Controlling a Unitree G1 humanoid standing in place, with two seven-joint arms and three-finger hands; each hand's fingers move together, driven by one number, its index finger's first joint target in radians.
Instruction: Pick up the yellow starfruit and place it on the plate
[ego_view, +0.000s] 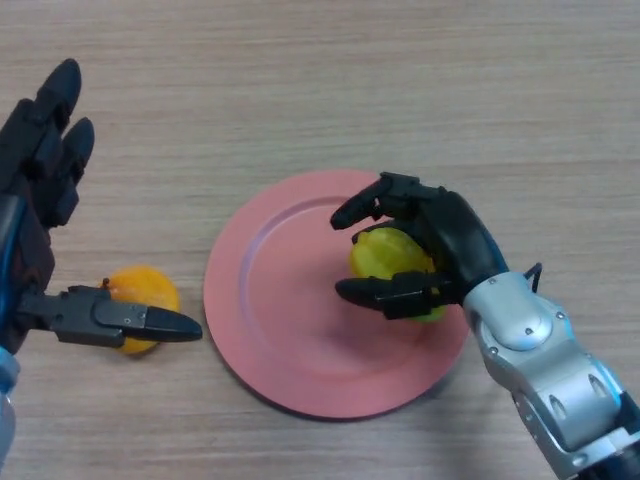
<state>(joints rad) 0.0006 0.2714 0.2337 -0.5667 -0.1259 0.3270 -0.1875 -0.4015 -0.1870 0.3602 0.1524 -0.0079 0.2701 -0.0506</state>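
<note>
Head view: a pink plate (290, 330) sits on a wooden desk (400, 90). The right hand (445, 245) curls its fingers and thumb around a yellow starfruit (385, 252), held over the plate's right side. At far left, the left hand (45, 190) is spread, fingers relaxed, thumb crossing an orange fruit (140, 290) on the desk

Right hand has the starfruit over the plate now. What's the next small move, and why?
Probably open the right hand and let go: its fingers and thumb curl around the yellow starfruit, which already sits over the right half of the pink plate, seemingly on or just above it. The left hand stays idle, open near an orange fruit.
</note>
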